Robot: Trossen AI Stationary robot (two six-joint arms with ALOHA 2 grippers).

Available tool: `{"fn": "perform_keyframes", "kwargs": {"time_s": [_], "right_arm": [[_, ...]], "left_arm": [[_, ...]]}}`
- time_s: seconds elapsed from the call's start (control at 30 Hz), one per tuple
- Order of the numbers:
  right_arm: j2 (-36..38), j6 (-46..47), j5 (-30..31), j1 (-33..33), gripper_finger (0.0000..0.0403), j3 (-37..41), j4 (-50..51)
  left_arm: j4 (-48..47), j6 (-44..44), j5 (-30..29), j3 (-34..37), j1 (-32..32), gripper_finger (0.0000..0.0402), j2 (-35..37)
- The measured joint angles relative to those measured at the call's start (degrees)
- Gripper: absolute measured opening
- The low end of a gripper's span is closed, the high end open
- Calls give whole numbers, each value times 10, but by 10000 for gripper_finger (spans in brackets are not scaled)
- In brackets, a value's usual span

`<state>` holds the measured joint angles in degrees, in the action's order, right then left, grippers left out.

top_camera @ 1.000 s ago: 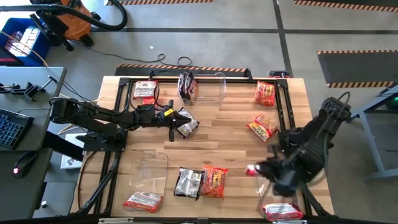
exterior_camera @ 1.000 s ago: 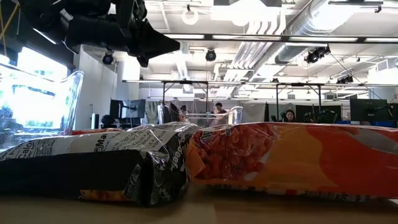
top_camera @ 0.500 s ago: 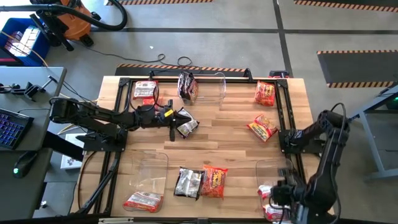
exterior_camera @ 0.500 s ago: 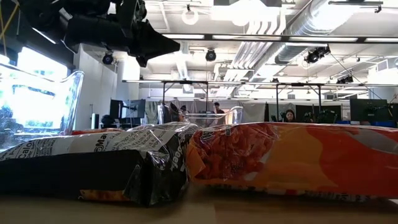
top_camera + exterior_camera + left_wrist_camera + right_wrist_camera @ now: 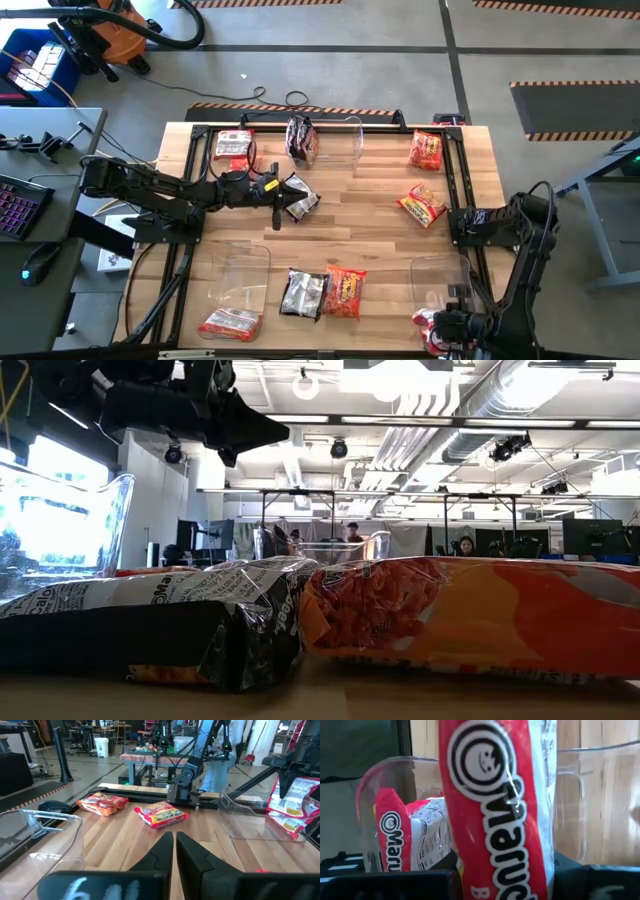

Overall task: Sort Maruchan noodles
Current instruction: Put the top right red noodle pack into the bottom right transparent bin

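Right claw (image 5: 440,328) over the clear bin (image 5: 437,275) at the table's (image 5: 370,215) near right corner, clamped on a red-and-white Maruchan packet (image 5: 495,805); another red packet (image 5: 395,840) lies in that bin. Left claw (image 5: 173,851) pinched shut, empty, beside a dark packet (image 5: 300,204). We note orange packets (image 5: 422,205) mid-right, and a dark and an orange one (image 5: 345,291) side by side at the near edge.

Light wooden slatted bench (image 5: 360,205); clear plastic bins at front-left (image 5: 240,280), back-centre (image 5: 345,140); orange shop vacuum (image 5: 115,35) on floor.
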<state>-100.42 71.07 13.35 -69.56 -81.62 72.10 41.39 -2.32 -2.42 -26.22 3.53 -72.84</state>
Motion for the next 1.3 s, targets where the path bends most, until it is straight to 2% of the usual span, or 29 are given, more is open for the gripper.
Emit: {"fn": "perform_keyframes", "kwargs": {"time_s": [0.23,0.9,1.3], "right_arm": [[-1,16,-30,0,87,0,40],[-1,11,-102,6,87,0,50],[-1,-4,-104,5,87,0,41]], "left_arm": [[0,10,0,0,0,12,0],[-2,15,-4,0,0,12,0],[-21,15,-13,0,0,12,0]]}}
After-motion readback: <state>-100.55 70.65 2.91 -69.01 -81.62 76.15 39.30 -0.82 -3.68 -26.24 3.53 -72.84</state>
